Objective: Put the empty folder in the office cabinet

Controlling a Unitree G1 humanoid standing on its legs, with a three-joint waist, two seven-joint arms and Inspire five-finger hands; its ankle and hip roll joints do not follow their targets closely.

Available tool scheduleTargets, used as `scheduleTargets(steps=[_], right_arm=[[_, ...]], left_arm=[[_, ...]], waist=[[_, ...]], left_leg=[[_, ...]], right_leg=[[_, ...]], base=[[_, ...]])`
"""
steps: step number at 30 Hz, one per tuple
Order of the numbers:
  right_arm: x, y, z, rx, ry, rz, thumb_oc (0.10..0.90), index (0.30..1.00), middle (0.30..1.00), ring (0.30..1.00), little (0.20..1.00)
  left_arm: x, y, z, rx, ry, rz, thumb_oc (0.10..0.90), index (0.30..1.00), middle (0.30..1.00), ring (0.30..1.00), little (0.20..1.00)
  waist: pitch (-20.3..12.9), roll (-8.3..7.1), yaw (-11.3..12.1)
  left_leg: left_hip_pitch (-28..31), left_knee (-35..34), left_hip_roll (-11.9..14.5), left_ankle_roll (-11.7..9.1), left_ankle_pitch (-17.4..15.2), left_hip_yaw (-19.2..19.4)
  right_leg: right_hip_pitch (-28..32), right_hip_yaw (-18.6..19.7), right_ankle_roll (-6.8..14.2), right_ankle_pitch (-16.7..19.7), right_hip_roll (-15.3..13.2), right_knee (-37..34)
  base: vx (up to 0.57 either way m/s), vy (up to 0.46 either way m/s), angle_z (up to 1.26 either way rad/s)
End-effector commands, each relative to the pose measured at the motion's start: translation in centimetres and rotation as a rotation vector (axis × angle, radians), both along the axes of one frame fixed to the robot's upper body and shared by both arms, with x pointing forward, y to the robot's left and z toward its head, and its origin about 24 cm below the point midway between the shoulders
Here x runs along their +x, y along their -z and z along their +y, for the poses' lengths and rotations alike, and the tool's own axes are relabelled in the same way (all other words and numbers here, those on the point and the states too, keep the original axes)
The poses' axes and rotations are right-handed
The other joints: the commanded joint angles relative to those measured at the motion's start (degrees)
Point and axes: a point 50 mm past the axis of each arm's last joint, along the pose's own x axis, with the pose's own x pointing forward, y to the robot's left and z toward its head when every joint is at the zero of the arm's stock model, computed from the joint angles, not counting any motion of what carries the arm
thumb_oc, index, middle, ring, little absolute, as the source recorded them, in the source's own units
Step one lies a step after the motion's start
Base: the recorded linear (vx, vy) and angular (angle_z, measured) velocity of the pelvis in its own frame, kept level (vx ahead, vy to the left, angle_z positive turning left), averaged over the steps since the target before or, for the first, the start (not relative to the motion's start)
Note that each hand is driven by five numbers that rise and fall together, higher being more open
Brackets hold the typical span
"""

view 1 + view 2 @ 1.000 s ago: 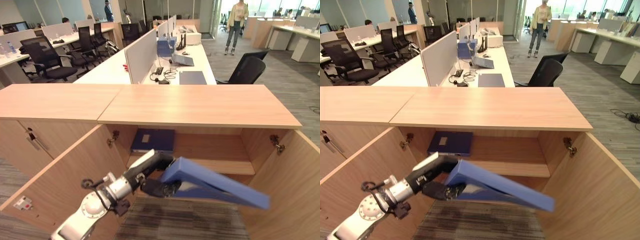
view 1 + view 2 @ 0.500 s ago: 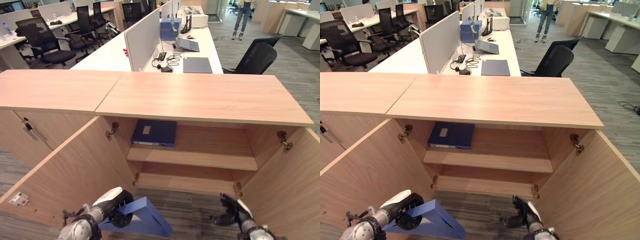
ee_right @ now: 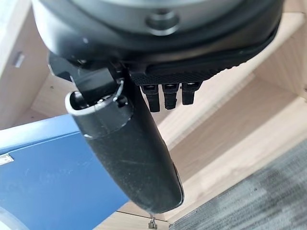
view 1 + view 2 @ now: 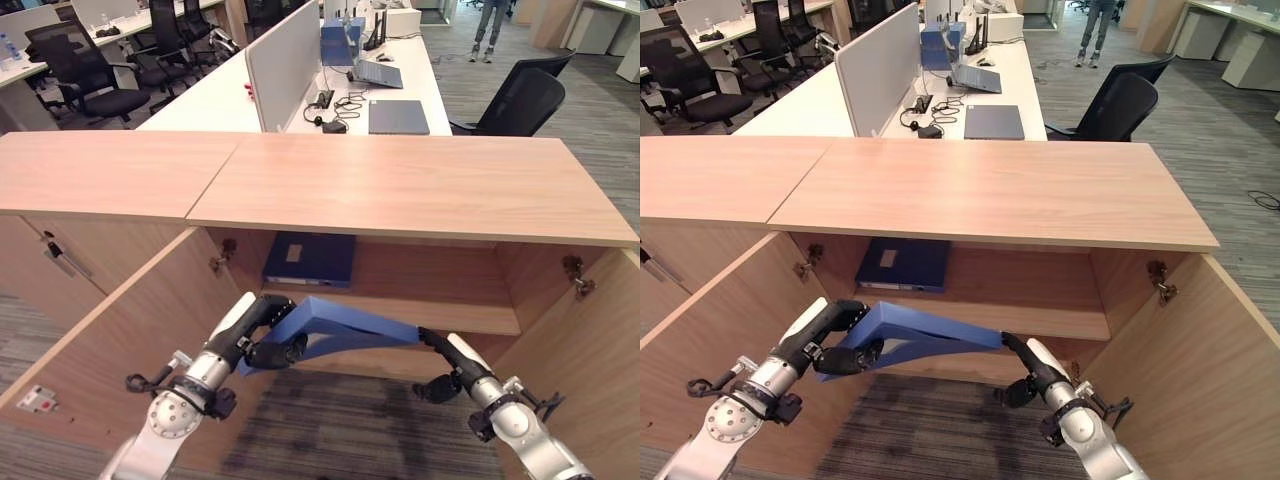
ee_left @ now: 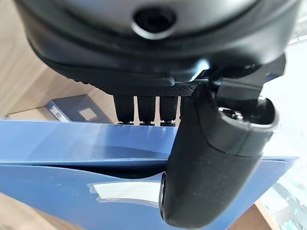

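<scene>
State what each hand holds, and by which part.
Left hand pinches the blue folder at its left end; right hand touches its right end, grip unclear.

Dark office chair (image 4: pixel 517 101) beside white desk (image 4: pixel 220 128), laptop (image 4: pixel 398 117) on it.

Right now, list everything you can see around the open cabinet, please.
Folder: one, blue, held level in front of the open cabinet.
Second folder: one, dark blue, flat on the upper shelf.
Cabinet: one, light wood, both doors open.
Desk: one, white, behind the cabinet, with a grey divider.
Laptops: two, grey, one closed and one open on the desk.
Office chair: one, black, right of the desk.
Left hand: dark, clamped on the folder's left end.
Right hand: dark, at the folder's right end, fingers straight.
</scene>
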Motion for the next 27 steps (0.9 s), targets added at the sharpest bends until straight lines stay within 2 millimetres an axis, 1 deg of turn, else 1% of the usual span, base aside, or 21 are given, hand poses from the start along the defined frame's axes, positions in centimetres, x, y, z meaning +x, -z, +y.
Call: scheduleTargets(steps=[1,2,3,8,16,20,22,23,26,27], right_arm=[[4.0,-6.7,2.4,0.054,-0.124,-0.351,0.800,0.900,0.900,0.900,0.900],[4.3,-7.6,2.9,0.057,-0.138,-0.398,0.800,0.900,0.900,0.900,0.900],[4.4,-8.0,3.0,0.059,-0.138,-0.421,0.800,0.900,0.900,0.900,0.900],[4.5,-9.3,3.5,0.081,-0.135,-0.490,0.800,0.900,0.900,0.900,0.900],[3.8,-9.6,2.9,0.097,-0.113,-0.500,0.800,0.900,0.900,0.900,0.900],[3.6,-9.8,3.2,0.110,-0.126,-0.506,0.800,0.900,0.900,0.900,0.900],[3.8,-9.9,4.5,0.179,-0.199,-0.464,0.800,0.900,0.900,0.900,0.900],[3.8,-9.8,4.8,0.186,-0.218,-0.448,0.800,0.900,0.900,0.900,0.900],[4.0,-9.4,6.1,0.215,-0.297,-0.399,0.800,0.900,0.900,0.900,0.900],[4.1,-9.4,6.3,0.221,-0.309,-0.388,0.587,0.580,0.580,0.580,0.580]], left_arm=[[2.0,-6.0,-1.8,-0.115,0.144,-0.264,0.400,0.300,0.300,0.300,0.300],[2.0,-6.4,-2.2,-0.122,0.181,-0.271,0.400,0.300,0.300,0.300,0.300],[2.0,-6.7,-2.4,-0.116,0.199,-0.276,0.400,0.300,0.300,0.300,0.300],[1.8,-7.4,-2.7,-0.086,0.231,-0.295,0.400,0.300,0.300,0.300,0.300],[1.7,-7.1,-2.2,-0.056,0.199,-0.294,0.400,0.300,0.300,0.300,0.300],[1.7,-7.0,-2.1,-0.063,0.195,-0.292,0.400,0.300,0.300,0.300,0.300],[2.0,-7.6,-2.7,-0.101,0.210,-0.320,0.400,0.300,0.300,0.300,0.300],[2.2,-7.7,-2.9,-0.110,0.217,-0.328,0.400,0.300,0.300,0.300,0.300],[2.6,-8.9,-4.3,-0.172,0.281,-0.374,0.400,0.300,0.300,0.300,0.300],[2.7,-9.2,-4.7,-0.190,0.302,-0.382,0.400,0.300,0.300,0.300,0.300]], waist=[[-1.3,-1.95,0.5],[-1.3,-1.89,0.6],[-1.3,-1.90,0.6],[-1.4,-1.77,0.7],[-1.4,-1.92,0.7],[-1.5,-1.95,0.7],[-1.6,-2.24,0.8],[-1.6,-2.27,0.8],[-1.7,-2.48,0.8],[-1.7,-2.52,0.8]], left_leg=[[3.7,-0.1,-0.6,-2.0,-6.5,-2.3],[3.8,-0.1,-0.6,-2.0,-6.6,-2.3],[3.9,-0.1,-0.6,-1.9,-6.6,-2.3],[4.0,-0.1,-0.6,-2.0,-6.7,-2.3],[4.1,-0.1,-0.7,-1.9,-6.9,-2.3],[4.2,-0.1,-0.6,-1.9,-6.9,-2.3],[4.1,-0.1,-0.6,-2.0,-6.8,-2.2],[4.1,-0.1,-0.6,-2.0,-6.8,-2.3],[4.1,-0.1,-0.6,-2.1,-6.7,-2.5],[4.1,-0.1,-0.6,-2.1,-6.7,-2.5]], right_leg=[[1.7,-2.1,3.3,-1.7,-0.3,0.4],[1.7,-2.1,3.3,-1.7,-0.3,0.4],[1.8,-2.0,3.3,-1.8,-0.3,0.4],[1.9,-2.0,3.3,-1.9,-0.2,0.4],[2.0,-2.0,3.3,-2.0,-0.1,0.4],[2.0,-2.0,3.4,-2.0,-0.2,0.4],[1.9,-2.1,3.3,-2.0,-0.2,0.4],[1.9,-2.1,3.3,-2.0,-0.2,0.4],[1.9,-2.2,3.2,-2.1,-0.2,0.4],[1.9,-2.3,3.2,-2.1,-0.2,0.4]], base=[[0.00,0.000,0.00],[0.00,0.000,0.00],[0.00,0.000,0.00],[0.00,0.000,0.00],[0.00,0.000,0.00],[0.00,0.000,0.00],[0.00,0.000,0.00],[0.00,0.000,0.00],[0.00,0.000,0.00],[0.00,0.000,0.00]])
